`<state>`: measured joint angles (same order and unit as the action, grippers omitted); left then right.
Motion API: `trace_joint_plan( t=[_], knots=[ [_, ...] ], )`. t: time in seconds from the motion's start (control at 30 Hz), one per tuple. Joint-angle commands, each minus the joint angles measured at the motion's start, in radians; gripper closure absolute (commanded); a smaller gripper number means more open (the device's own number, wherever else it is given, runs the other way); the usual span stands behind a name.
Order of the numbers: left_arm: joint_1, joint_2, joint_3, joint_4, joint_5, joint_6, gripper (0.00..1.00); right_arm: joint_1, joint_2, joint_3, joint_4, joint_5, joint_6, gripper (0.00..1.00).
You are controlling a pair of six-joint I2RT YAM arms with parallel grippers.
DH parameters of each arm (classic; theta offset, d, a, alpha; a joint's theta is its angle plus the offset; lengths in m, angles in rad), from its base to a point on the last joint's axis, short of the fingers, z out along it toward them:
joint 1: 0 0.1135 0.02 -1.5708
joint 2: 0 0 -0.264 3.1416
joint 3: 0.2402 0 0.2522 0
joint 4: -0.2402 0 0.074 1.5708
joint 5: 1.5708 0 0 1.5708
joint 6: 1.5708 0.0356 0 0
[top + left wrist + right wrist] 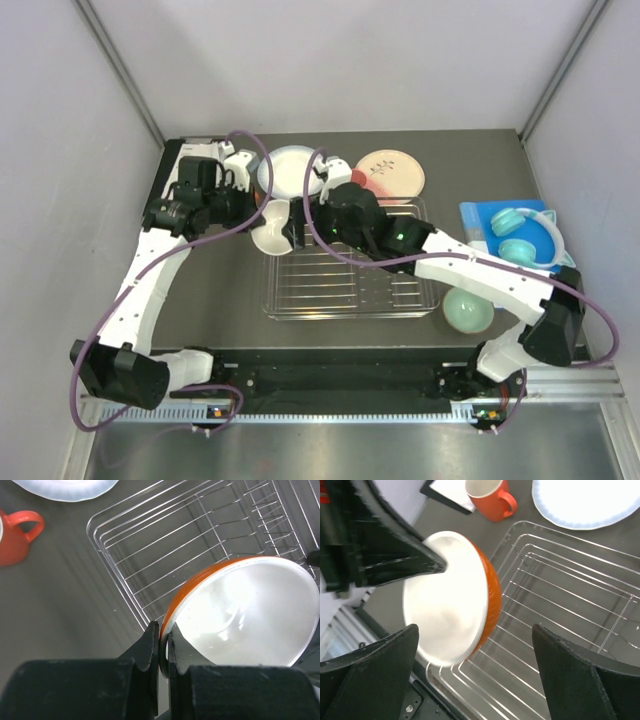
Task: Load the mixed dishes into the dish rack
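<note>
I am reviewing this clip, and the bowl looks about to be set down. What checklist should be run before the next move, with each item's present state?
1. The left gripper pinches the rim of the white bowl with an orange outside: ok.
2. The right gripper is open and its fingers are apart from the bowl: ok.
3. The bowl is inside the rim of the silver wire dish rack: not ok. It hangs tilted over the corner, partly outside.
4. The bars that show around the bowl are bare: ok.
5. The orange mug and the blue-rimmed white plate sit outside the rack, apart from the bowl: ok.
6. The bowl touches the bars: cannot tell.
</note>
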<state>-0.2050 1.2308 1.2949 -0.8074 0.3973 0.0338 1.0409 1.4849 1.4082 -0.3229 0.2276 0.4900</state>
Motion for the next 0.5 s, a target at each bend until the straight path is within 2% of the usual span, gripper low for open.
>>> trace_joint_plan(
  t=[0.0,0.17,0.37,0.4,0.47],
  knots=[
    [-0.005,-0.021,0.053,0.056,0.067,-0.029,1.00,0.015,0.086,0.055,0.062,0.052,-0.008,0.09],
    [-0.005,-0.034,0.060,0.053,0.089,-0.072,1.00,0.015,0.146,0.066,0.074,0.068,-0.008,0.23],
    [-0.005,-0.050,0.035,0.057,0.095,-0.071,1.00,0.013,0.138,0.078,0.065,0.105,-0.028,0.59],
    [-0.005,-0.051,0.024,0.060,0.091,-0.069,1.00,0.013,0.135,0.080,0.058,0.114,-0.036,0.71],
    [-0.005,-0.056,0.014,0.066,0.087,-0.066,1.00,0.010,0.121,0.083,0.047,0.122,-0.041,0.81]
  ],
)
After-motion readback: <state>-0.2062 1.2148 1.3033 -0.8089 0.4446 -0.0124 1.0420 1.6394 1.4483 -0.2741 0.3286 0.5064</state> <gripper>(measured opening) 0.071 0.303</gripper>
